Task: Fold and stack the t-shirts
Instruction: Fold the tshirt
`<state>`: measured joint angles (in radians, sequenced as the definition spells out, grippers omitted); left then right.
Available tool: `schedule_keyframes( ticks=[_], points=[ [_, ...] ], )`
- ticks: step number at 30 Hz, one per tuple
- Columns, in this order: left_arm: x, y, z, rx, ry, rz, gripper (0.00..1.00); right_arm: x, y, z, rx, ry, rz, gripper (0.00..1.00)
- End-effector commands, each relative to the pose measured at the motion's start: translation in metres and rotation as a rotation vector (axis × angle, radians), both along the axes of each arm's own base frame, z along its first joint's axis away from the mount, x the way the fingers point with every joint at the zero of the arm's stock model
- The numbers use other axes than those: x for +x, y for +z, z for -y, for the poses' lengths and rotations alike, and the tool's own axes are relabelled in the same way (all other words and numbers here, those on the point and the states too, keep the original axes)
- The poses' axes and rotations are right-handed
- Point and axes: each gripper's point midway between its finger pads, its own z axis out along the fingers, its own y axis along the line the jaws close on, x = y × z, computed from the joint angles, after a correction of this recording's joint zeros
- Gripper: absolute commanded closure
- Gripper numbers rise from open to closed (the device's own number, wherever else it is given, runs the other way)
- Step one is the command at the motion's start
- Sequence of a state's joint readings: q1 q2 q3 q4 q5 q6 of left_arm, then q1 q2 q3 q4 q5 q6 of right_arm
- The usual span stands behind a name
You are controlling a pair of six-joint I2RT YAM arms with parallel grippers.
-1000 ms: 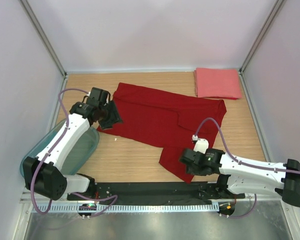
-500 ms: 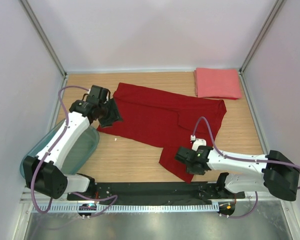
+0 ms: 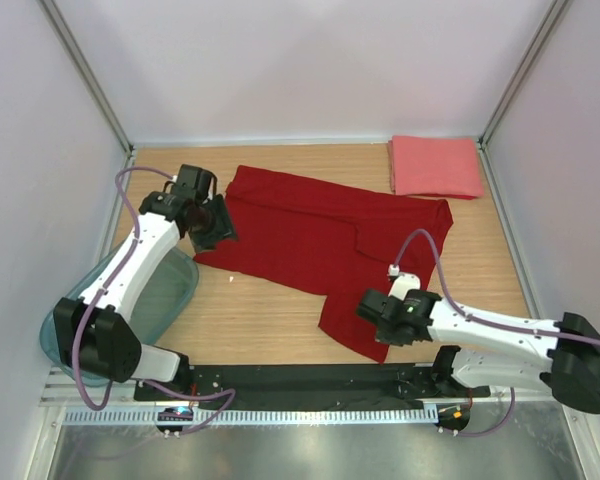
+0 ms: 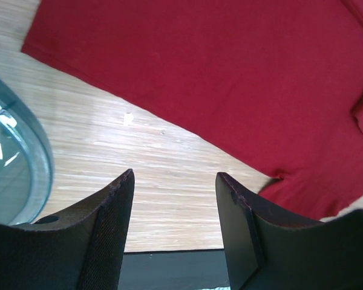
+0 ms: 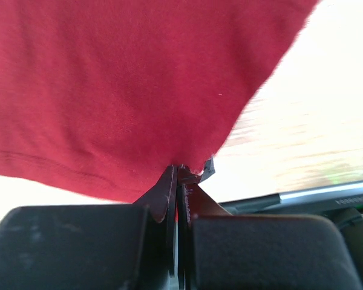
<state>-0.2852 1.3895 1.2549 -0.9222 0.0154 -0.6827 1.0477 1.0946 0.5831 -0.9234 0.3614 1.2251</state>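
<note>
Wooden table [image 3: 270,310] carries the dark red t-shirt [image 3: 300,225], spread flat across its centre and lying as it did one second before. At 8 o'clock sits the teal bin [image 3: 175,290], partly under the left arm. At 1 o'clock the salmon-pink t-shirt [image 3: 435,167] lies folded, just beside the red one. At 5 o'clock the right gripper [image 3: 370,312] has closed and is now clamped on the near hem of the dark red t-shirt. At 10 o'clock the left gripper [image 3: 218,222] stays wide apart over the shirt's left edge, shifted slightly farther from the bases
</note>
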Motion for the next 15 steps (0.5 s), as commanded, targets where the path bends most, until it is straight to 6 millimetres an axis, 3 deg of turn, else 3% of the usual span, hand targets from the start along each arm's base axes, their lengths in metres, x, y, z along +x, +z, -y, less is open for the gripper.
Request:
schedule_keyframes(
  ticks=[1,5,13,14,15],
  points=[
    [0.01,0.004,-0.021,0.045,0.047,0.004,0.43,0.015,0.026,0.012,0.006,-0.069,0.111,0.99],
    [0.017,0.003,-0.028,0.035,0.074,0.002,0.42,0.021,0.037,0.018,0.013,-0.095,0.139,0.99],
    [0.021,-0.005,-0.025,0.015,0.054,-0.026,0.42,0.009,0.019,0.006,0.077,-0.139,0.054,0.98],
    [0.021,-0.007,-0.025,0.019,0.052,-0.032,0.42,0.007,0.015,0.005,0.066,-0.137,0.029,0.95],
    [0.021,-0.008,-0.025,0.02,0.047,-0.035,0.42,0.005,0.014,0.007,0.052,-0.139,0.012,0.83]
  ],
)
